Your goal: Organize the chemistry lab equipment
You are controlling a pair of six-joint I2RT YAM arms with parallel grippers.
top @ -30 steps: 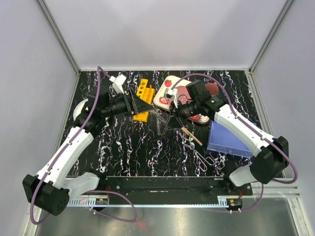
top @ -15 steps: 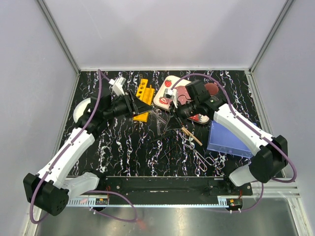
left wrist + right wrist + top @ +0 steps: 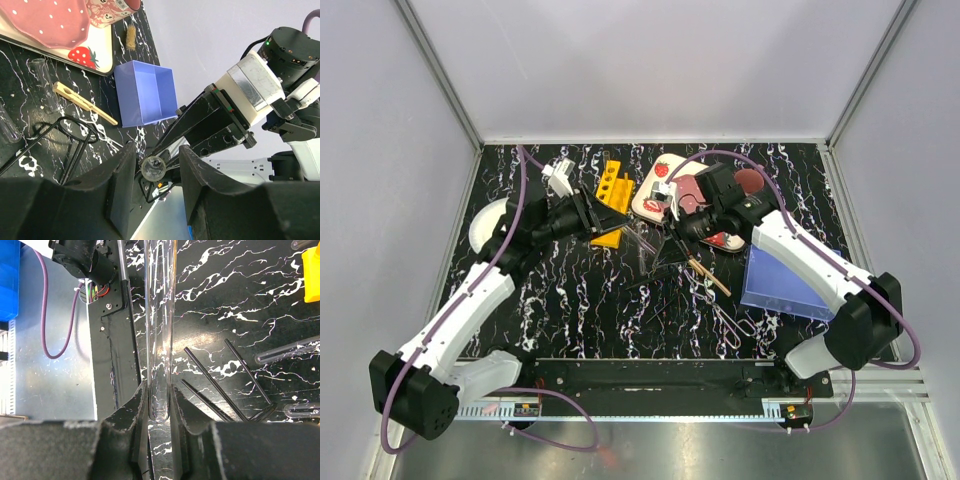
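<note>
My right gripper hovers over the middle of the table and is shut on the rounded end of a clear glass tube. In the right wrist view the jaws pinch it and the tube runs straight ahead out of frame. My left gripper hangs beside the yellow holed rack with its jaws apart. A round tube end shows between them, near one finger and clear of the other. The tan wooden clamp, silvery forceps and thin black rods lie on the table.
The strawberry-print tray and the pink cup stand behind the right gripper. A blue box lies at the right. A white dish is at the left edge. More loose tubes lie near the rack.
My left gripper has barely moved. The right gripper has barely moved and still grips the tube.
</note>
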